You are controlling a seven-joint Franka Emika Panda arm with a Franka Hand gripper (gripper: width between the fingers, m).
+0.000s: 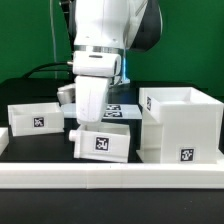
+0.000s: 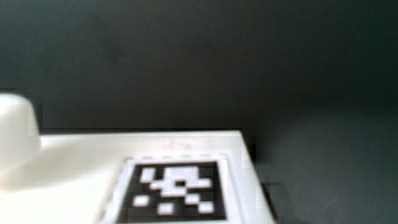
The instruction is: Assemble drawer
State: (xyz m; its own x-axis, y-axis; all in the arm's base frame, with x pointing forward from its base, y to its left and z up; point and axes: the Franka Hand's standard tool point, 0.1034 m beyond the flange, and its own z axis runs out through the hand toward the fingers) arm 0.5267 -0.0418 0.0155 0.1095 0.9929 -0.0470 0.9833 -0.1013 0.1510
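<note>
The large white casing (image 1: 180, 125) of the drawer stands at the exterior view's right, open side up, with a tag low on its front. One small open-top tray (image 1: 35, 115) sits at the left. The second tray (image 1: 100, 143) is tilted in the middle, its tag facing front. My gripper (image 1: 84, 124) comes down on this tray's left end and seems shut on its wall; the fingertips are hidden behind the tray's front wall. In the wrist view the tray's tagged face (image 2: 178, 188) fills the lower part, very close, with a blurred white shape (image 2: 15, 140) beside it.
The long white rail (image 1: 110, 177) runs across the table. The marker board (image 1: 118, 108) lies flat behind the tilted tray. A black table surface (image 1: 50, 145) lies between the trays, and a green wall stands behind.
</note>
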